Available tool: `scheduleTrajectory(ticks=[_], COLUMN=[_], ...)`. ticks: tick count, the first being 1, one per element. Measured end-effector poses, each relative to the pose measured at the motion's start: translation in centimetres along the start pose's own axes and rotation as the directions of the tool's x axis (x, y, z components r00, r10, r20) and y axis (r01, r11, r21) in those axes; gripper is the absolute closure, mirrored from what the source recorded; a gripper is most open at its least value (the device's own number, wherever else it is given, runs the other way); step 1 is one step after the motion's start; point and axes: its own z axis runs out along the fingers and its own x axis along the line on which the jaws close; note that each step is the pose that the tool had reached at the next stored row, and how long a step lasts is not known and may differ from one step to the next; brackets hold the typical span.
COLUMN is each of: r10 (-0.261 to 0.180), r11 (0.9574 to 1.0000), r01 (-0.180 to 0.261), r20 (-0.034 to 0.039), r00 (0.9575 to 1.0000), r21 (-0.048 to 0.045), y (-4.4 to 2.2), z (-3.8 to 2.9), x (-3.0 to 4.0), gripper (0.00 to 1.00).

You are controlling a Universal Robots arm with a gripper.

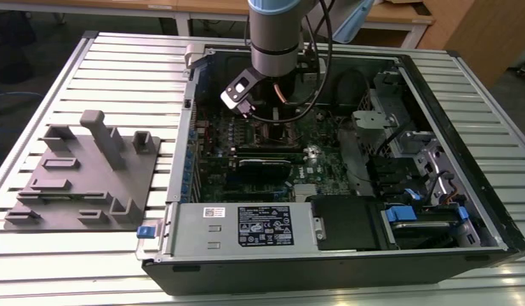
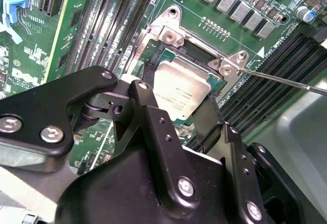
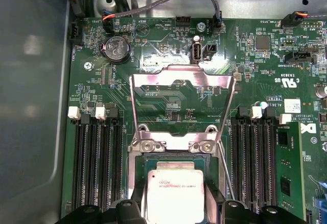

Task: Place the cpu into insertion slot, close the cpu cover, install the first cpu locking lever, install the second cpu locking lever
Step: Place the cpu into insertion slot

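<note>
The cpu (image 3: 174, 193), a flat silver-grey square chip, lies level in the insertion slot (image 3: 172, 158), whose silver rim and dark edge show around it. My gripper (image 3: 175, 207) has its black fingers (image 3: 137, 206) against two opposite sides of the chip, and in the second wrist view the gripper (image 2: 179, 110) is the same over the cpu (image 2: 181, 86). The cpu cover (image 3: 180, 79), a thin silver frame, stands swung open behind the socket. A thin wire locking lever (image 3: 225, 169) sticks up beside the socket. In the exterior view the gripper (image 1: 273, 124) reaches down into the open computer case.
Long black memory slots (image 3: 97, 162) flank the socket on both sides. Cables (image 3: 153, 6) run above the board. A grey labelled power-supply box (image 1: 245, 224) fills the case's near side. A grey fixture plate (image 1: 83, 175) lies at the exterior view's left.
</note>
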Motion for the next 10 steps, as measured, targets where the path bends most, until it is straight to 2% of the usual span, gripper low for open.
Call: scheduleTrajectory(ticks=[10], r10=[0.0], r11=[1.0], r01=[0.0], r20=[0.0001], r00=[1.0], r21=[0.0002], y=[0.05], z=[0.0], x=[-0.07], gripper=[0.46])
